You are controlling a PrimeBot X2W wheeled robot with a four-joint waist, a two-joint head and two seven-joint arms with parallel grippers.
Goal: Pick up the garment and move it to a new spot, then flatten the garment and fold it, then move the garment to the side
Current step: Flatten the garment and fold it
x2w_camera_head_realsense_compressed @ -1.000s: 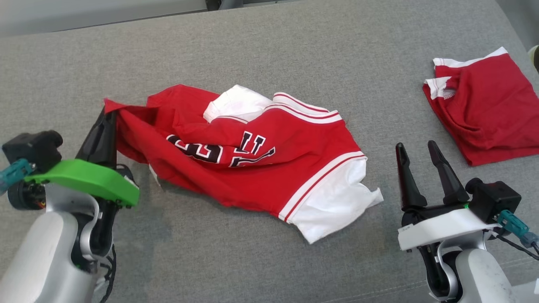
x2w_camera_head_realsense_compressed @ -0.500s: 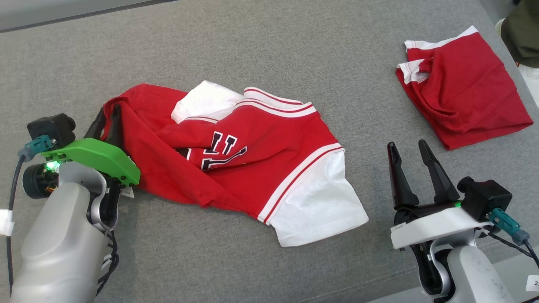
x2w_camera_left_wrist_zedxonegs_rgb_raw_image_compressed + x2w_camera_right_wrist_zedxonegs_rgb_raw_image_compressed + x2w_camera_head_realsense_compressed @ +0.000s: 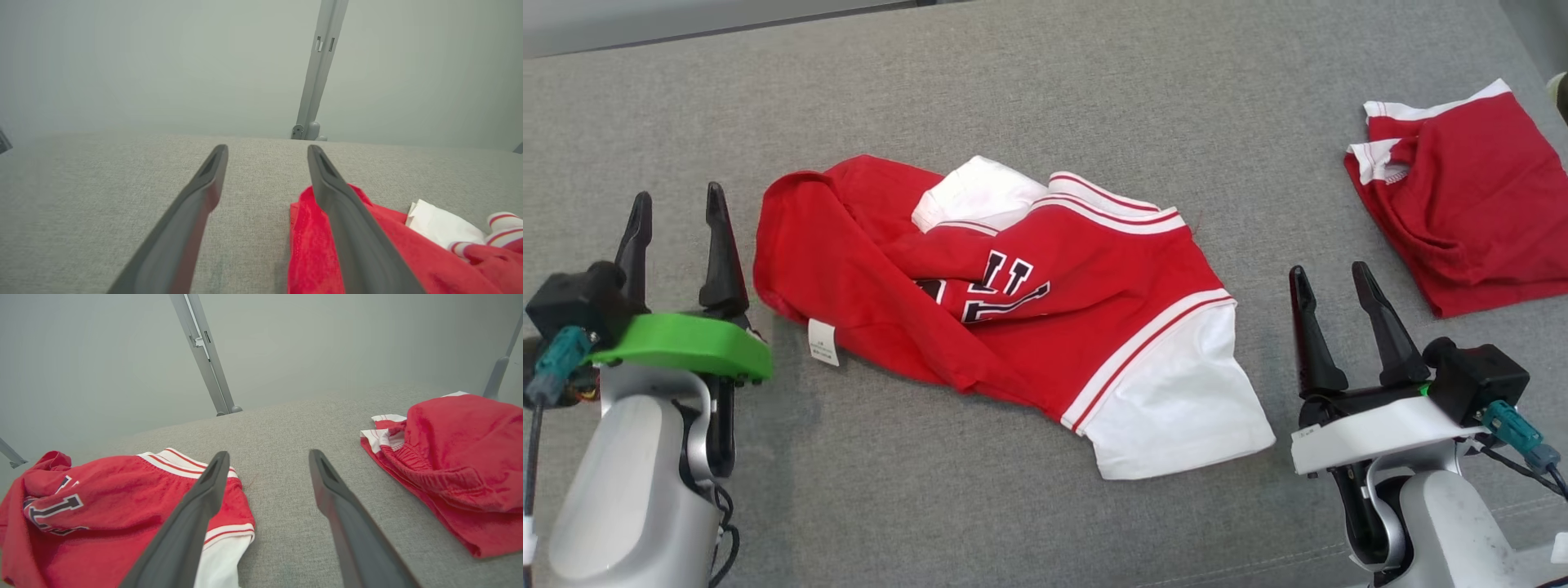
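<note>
Red jersey (image 3: 1013,302) lay crumpled on the grey cushion (image 3: 1045,90).
Soft, limp and light, it would probably bunch; open left gripper (image 3: 679,193) stood beside its red edge (image 3: 768,269), open right gripper (image 3: 1330,269) near its white sleeve (image 3: 1176,408), likely pinch points.

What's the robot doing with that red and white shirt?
The robot is sorting out a crumpled red and white shirt on a grey padded surface. Its left gripper was pinching the shirt's red edge a moment ago and has just let go; it now stands open beside it. The right gripper waits open near the white sleeve, touching nothing. The shirt isn't flattened or folded yet. Another red garment lies folded off to the right.
</note>
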